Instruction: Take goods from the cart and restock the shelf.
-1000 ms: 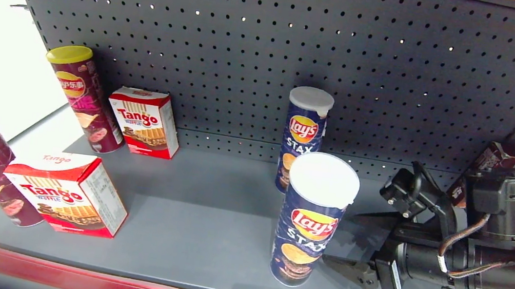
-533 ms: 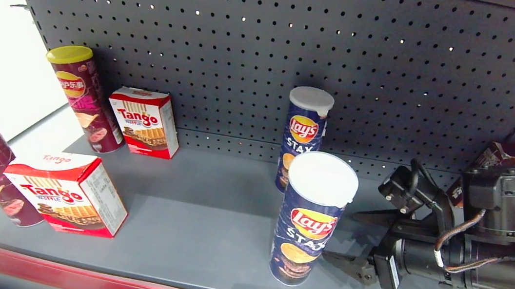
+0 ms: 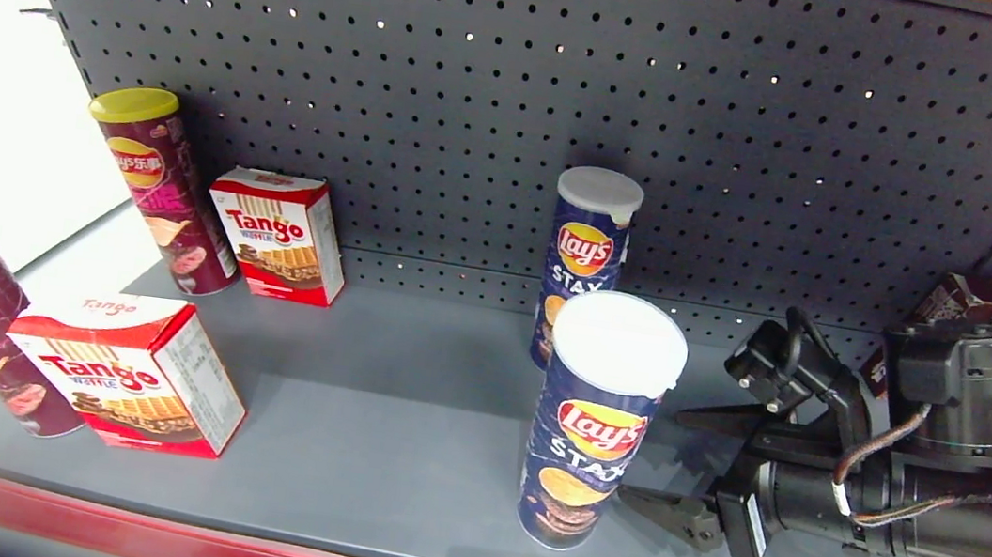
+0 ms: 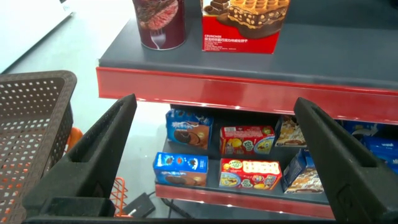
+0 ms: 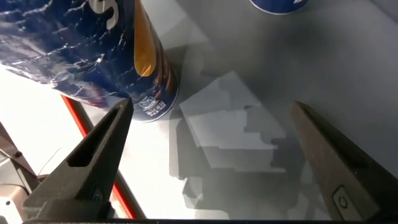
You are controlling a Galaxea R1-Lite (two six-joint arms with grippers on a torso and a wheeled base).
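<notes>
Low before the shelf's (image 3: 401, 437) red front edge, beside the cart basket (image 4: 31, 124), the left gripper (image 4: 214, 102) hangs spread wide and empty. The right arm lies level across the shelf's right side, its gripper (image 3: 656, 457) pointing to the robot's left, jaws wide apart and holding nothing. The front blue chip can (image 3: 596, 423) stands upright just beyond its fingertips, outside the gap. A second blue chip can (image 3: 587, 252) stands behind, near the pegboard (image 3: 520, 83).

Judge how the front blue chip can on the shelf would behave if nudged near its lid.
Tall and narrow on a small base, the front can would probably tip rather than slide. Being round, it would likely roll once down, perhaps off the shelf.
</notes>
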